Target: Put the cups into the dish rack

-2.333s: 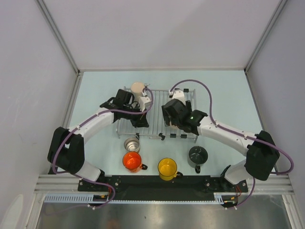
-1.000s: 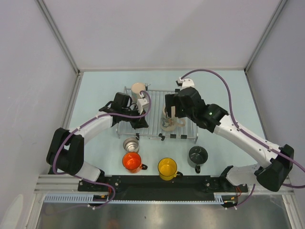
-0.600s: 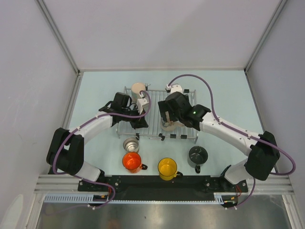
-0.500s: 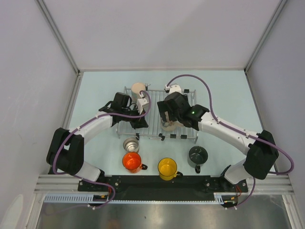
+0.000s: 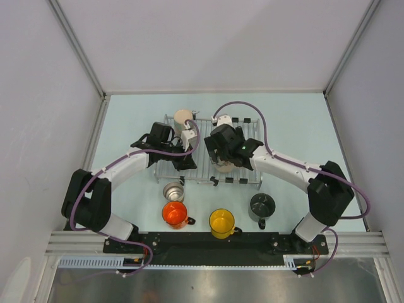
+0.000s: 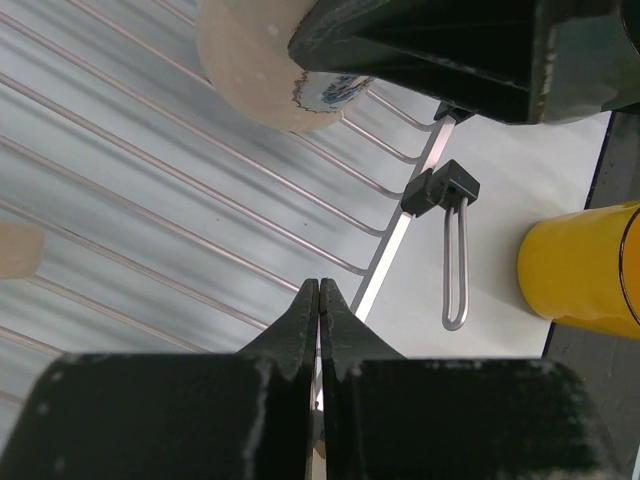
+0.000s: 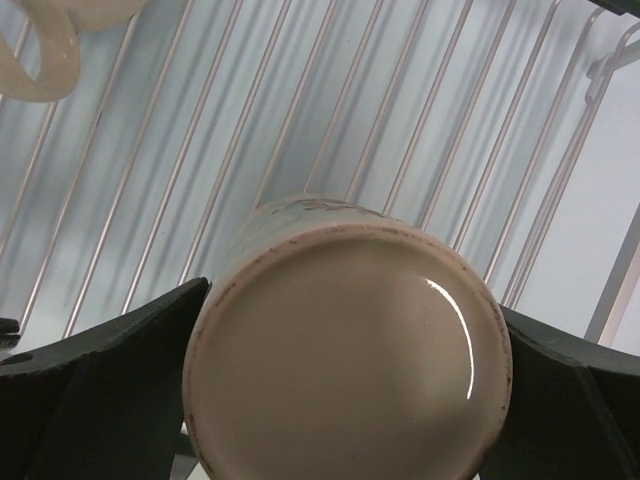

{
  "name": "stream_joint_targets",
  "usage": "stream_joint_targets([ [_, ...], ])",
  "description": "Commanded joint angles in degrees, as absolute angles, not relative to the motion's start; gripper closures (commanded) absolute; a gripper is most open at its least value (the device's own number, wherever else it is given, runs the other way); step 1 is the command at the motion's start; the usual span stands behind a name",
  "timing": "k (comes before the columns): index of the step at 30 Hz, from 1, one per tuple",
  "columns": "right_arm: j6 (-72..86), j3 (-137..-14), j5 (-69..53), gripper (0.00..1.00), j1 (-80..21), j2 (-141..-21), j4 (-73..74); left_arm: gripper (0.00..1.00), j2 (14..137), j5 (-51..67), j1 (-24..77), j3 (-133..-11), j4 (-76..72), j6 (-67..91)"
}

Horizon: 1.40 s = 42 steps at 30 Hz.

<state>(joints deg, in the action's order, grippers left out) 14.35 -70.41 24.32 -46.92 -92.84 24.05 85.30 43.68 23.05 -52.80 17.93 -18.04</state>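
Note:
The dish rack (image 5: 201, 172) lies mid-table. One beige mug (image 5: 183, 116) stands upside down at its far left corner. A second beige mug (image 7: 345, 360) stands upside down on the wires (image 7: 300, 100), base facing the right wrist camera. My right gripper (image 5: 220, 160) is open wide, with one finger on each side of this mug. My left gripper (image 6: 319, 286) is shut on nothing above the rack's near edge (image 6: 150, 170). A steel cup (image 5: 173, 190), an orange mug (image 5: 175, 213), a yellow mug (image 5: 221, 221) and a dark grey mug (image 5: 261, 205) stand on the table in front of the rack.
A black clip (image 6: 440, 188) and wire loop sit on the rack edge near the yellow mug (image 6: 585, 265). The first mug's handle (image 7: 40, 55) shows at the top left of the right wrist view. Grey walls enclose the table on three sides.
My right arm swung left and came down over the second beige mug, jaws wide. The mug stayed where it stood. The left arm held still.

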Motion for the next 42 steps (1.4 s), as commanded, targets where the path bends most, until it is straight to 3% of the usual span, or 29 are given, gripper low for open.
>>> stream_joint_targets([
  [1,13.01,-70.84,24.36,0.07,-45.79,-93.34,22.24,0.99,84.37,45.97,22.41,-53.53,17.58,-18.81],
  [2,12.83,-70.58,23.91,0.14,-45.53,-92.9,21.89,0.99,84.55,45.97,22.41,-53.61,17.58,-18.81],
  [3,12.83,-70.4,23.56,0.29,-45.01,-92.55,21.71,0.99,84.64,45.97,22.33,-53.61,17.58,-18.72],
  [5,13.09,-70.23,23.12,0.41,-44.56,-91.85,21.45,0.99,84.9,45.88,22.32,-53.7,17.58,-18.72],
  [6,13.01,-70.22,23.12,0.58,-44.3,-91.67,21.53,0.99,84.9,45.97,22.32,-53.7,17.58,-18.72],
  [9,13.27,-70.14,24.26,0.7,-43.86,-91.14,21.53,0.99,85.08,45.97,22.32,-53.79,17.58,-18.72],
  [12,13.18,-70.14,24.43,0.89,-42.81,-91.14,21.36,0.99,85.08,45.88,22.24,-53.79,17.58,-18.72],
  [14,12.92,-70.14,24.96,0.95,-41.75,-91.14,20.22,0.99,85.17,45.88,22.24,-53.79,17.58,-18.72],
  [27,11.16,-74.17,25.48,0.99,-34.11,-96.15,14.85,0.99,85.69,46.23,22.24,-53.96,17.75,-18.9],
  [42,10.9,-83.76,25.58,0.98,-28.48,-107.4,15.03,0.99,86.57,46.58,22.24,-54.32,18.11,-19.34],
])
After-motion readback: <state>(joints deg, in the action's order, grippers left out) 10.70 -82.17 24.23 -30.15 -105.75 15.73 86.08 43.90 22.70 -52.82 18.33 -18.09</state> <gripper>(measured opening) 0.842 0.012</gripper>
